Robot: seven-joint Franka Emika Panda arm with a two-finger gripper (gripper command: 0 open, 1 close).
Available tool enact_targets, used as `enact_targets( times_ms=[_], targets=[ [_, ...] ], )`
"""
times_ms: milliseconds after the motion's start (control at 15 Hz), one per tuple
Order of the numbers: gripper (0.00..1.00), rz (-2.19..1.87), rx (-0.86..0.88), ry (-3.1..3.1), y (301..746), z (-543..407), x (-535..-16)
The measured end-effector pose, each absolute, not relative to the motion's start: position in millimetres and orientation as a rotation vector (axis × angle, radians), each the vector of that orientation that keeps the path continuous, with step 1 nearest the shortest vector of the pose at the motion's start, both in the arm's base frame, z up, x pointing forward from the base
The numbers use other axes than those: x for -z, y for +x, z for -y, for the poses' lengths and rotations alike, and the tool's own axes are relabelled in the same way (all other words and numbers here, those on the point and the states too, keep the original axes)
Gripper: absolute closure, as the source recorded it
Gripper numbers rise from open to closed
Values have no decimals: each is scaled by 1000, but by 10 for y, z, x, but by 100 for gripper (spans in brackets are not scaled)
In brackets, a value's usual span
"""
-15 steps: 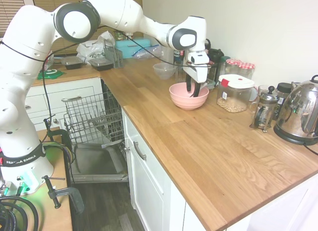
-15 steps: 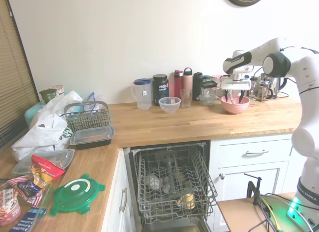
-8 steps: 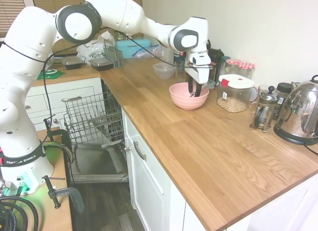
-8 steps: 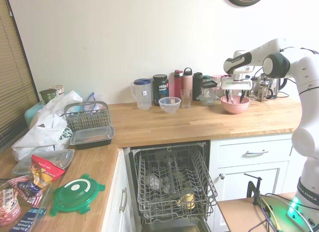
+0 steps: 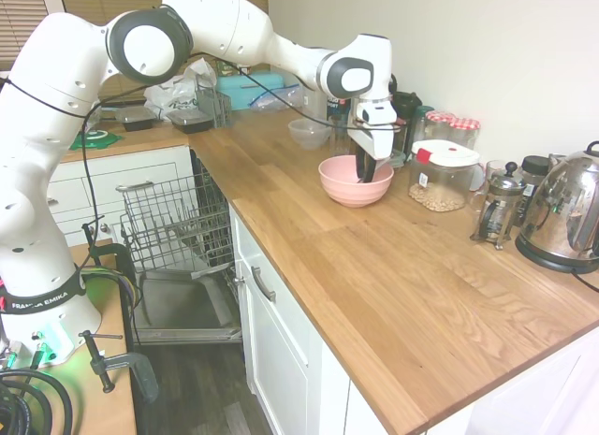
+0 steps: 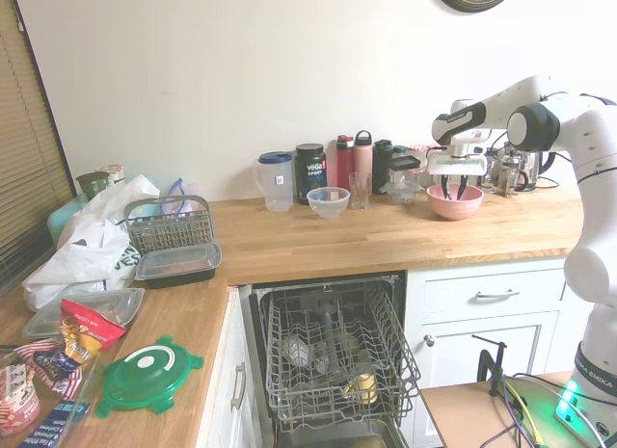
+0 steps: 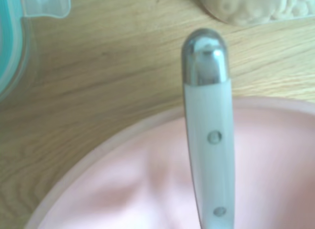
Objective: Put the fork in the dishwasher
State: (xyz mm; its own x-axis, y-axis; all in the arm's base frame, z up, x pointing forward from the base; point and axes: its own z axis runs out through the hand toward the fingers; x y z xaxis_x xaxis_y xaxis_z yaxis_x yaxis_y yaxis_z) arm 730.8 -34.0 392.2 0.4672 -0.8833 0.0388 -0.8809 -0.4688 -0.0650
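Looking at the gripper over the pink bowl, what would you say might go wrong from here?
1. The gripper reaches into the pink bowl; a tilted lift could drag or tip the bowl.
2. The fork shows only its smooth handle in the wrist view; the grip is unclear, so it may slip on the way to the dishwasher.
3. A lidded jar and bottles stand close by; a wide swing could knock them.

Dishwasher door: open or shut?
Open. The built-in dishwasher has its grey wire rack pulled out over the lowered door.
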Motion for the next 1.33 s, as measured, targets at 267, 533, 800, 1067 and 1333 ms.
enact_targets(
  times_ms=[267,533,800,1067,1333],
  targets=[
    [100,-1603,102,-2653,7309,348,-3923],
    [100,-1601,106,-2651,7314,345,-3939],
    [100,-1596,109,-2652,7318,324,-3949],
    [100,-1593,236,-2590,7235,436,-4356],
    [100,-1565,359,-2530,6736,476,-5142]
  ],
)
